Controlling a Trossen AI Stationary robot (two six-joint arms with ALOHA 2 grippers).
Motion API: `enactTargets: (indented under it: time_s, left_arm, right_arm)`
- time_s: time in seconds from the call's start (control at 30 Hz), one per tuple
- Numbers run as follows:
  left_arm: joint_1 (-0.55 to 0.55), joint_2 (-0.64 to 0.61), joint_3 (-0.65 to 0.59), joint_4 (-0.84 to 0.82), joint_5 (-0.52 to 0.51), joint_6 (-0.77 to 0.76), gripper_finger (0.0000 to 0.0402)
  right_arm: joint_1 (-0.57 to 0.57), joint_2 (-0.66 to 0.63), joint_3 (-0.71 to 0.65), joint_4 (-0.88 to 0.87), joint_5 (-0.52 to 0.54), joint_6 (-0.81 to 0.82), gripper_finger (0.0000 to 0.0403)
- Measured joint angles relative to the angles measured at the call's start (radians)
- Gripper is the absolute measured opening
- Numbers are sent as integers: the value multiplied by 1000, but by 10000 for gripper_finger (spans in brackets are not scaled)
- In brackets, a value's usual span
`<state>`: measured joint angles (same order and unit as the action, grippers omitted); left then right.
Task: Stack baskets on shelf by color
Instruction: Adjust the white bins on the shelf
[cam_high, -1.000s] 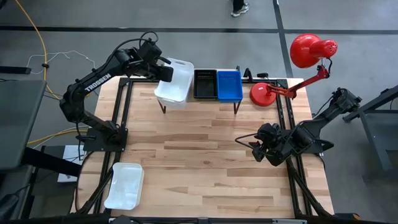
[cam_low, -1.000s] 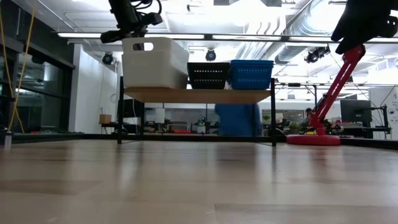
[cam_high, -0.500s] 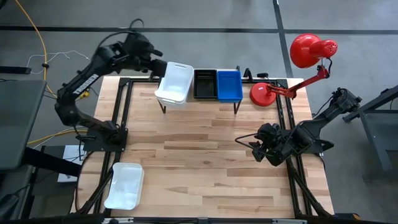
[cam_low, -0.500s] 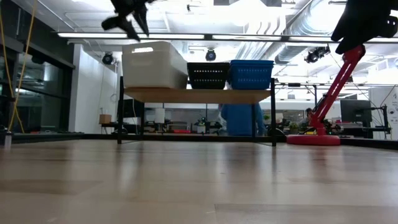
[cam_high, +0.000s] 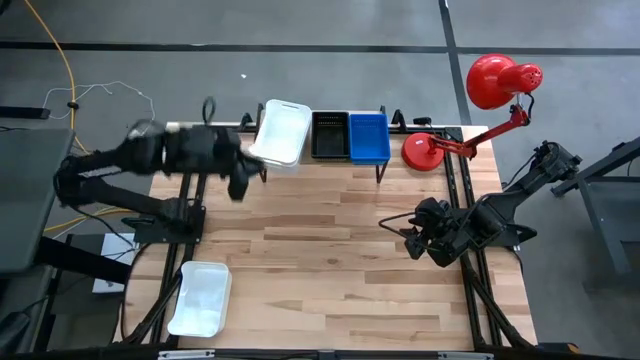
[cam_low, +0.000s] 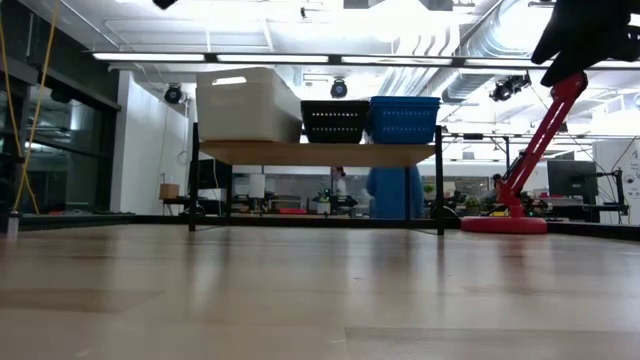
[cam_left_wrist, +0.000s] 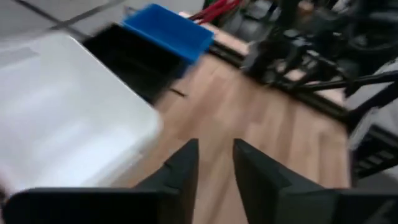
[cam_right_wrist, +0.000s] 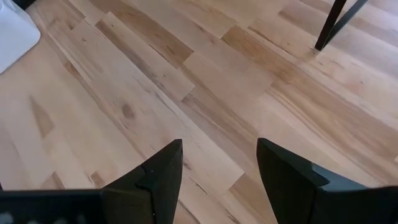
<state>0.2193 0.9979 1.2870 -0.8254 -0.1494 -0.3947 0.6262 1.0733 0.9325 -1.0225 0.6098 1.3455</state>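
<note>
Three baskets sit side by side on the shelf: white basket at one end, black basket in the middle, blue basket at the other end. Low view shows the white one sitting flat, its far end within the shelf end. A second white basket lies on the table near the front corner on the left arm's side, well apart from the shelf.

Left gripper hangs over the table just beside the shelf's white end, empty, fingers apart with a narrow gap. Right gripper waits over the table on the other side, fingers part open, holding nothing.

Judged next step: fetch the loose white basket and nest it into the white one on the shelf.

Risks:
- Shelf white basket looks steadily seated, but a nudge from the arm or a second basket dropped in could tip it off the end.
- Narrow finger gap may miss or push the thin rim of the loose basket, sliding it off the table corner.
- A low carry could clip the shelf frame or the black basket.
</note>
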Motion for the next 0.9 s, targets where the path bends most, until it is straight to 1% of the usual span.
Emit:
enactTargets:
  time_s: [0.1, 0.17, 0.2, 0.27, 0.37, 0.4, 0.43, 0.5, 0.63, 0.77, 0.9]
  left_arm:
    - [-167, -79, -216, 213, -151, -115, 47]
    - [-262, -120, -352, 360, -251, -174, 17]
    - [-306, -134, -411, 434, -304, -203, 9]
    - [-381, -145, -523, 538, -449, -250, 8]
    - [-463, -122, -644, 626, -727, -346, 6]
    - [-472, -106, -670, 649, -787, -373, 3]
    - [-471, -83, -687, 663, -826, -390, 2]
    - [-453, -30, -700, 667, -863, -419, 2]
    - [-383, 87, -687, 682, -859, -448, 1]
    - [-316, 191, -640, 710, -852, -397, 0]
    - [-259, 270, -574, 721, -820, -322, 0]
  right_arm:
    - [0, 0, 0, 0, 0, 9, 192]
    - [0, 0, 0, 0, 1, 9, 192]
    - [0, 0, 0, 0, 1, 9, 192]
    - [0, 0, 0, -1, 2, 9, 192]
    - [0, 1, 0, -3, 16, 10, 192]
    - [0, 1, 0, -4, 23, 17, 192]
    - [0, 1, 0, -5, 30, 22, 192]
    - [-2, 1, 0, -5, 48, 35, 192]
    - [-20, 1, 0, -5, 54, 44, 192]
    - [-42, 1, 0, -5, 48, 43, 192]
    - [-56, 1, 0, -5, 37, 39, 192]
